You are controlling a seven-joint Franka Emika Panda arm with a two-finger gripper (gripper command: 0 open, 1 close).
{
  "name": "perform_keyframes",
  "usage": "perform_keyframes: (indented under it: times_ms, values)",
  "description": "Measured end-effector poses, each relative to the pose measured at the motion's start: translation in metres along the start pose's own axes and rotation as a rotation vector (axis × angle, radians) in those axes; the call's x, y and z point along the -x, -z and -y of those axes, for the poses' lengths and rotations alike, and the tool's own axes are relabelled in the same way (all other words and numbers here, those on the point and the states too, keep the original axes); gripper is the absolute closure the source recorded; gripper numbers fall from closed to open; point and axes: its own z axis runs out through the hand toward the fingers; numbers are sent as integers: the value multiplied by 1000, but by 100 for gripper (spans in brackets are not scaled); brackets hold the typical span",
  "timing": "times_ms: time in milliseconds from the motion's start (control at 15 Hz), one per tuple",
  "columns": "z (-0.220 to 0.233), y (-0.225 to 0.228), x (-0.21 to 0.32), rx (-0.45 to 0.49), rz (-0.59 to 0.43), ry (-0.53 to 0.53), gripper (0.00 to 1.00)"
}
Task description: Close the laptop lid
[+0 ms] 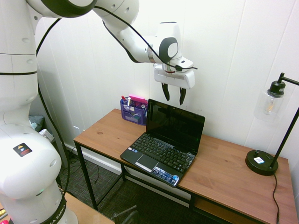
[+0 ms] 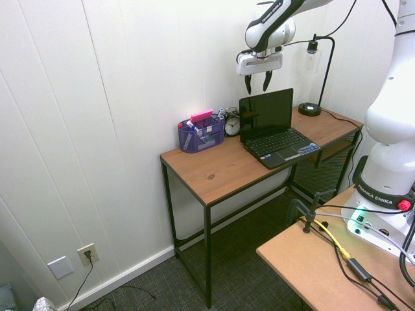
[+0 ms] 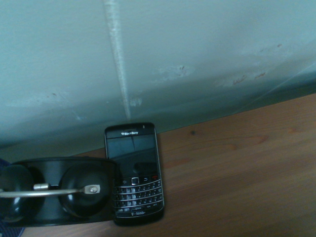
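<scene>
Laptop lid (image 1: 174, 126) upright, matte black, dark glossy screen

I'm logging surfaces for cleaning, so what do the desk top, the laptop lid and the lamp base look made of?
Desk top: wood or wood-look laminate, brown grain and knots, matte. Laptop lid: probably black plastic, with a glossy, reflective screen. Lamp base: likely black-painted metal, dull sheen.

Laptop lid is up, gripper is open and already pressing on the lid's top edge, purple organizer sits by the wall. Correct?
Not quite. The gripper is not touching the laptop lid; it hangs open in the air above the top edge with a clear gap, as the first exterior view shows. The rest holds: the lid is up and the purple organizer sits by the wall.
</scene>
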Motion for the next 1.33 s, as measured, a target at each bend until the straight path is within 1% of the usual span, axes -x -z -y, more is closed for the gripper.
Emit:
perform_keyframes:
  times_ms: [400, 800, 1067, 1333]
  values:
    - [-2, -27, -9, 18, -1, -38, 100]
    - [-3, -36, -3, 18, 12, -59, 100]
    - [-19, -51, 5, 19, 18, -73, 100]
    - [-42, -50, 17, 14, 21, -84, 100]
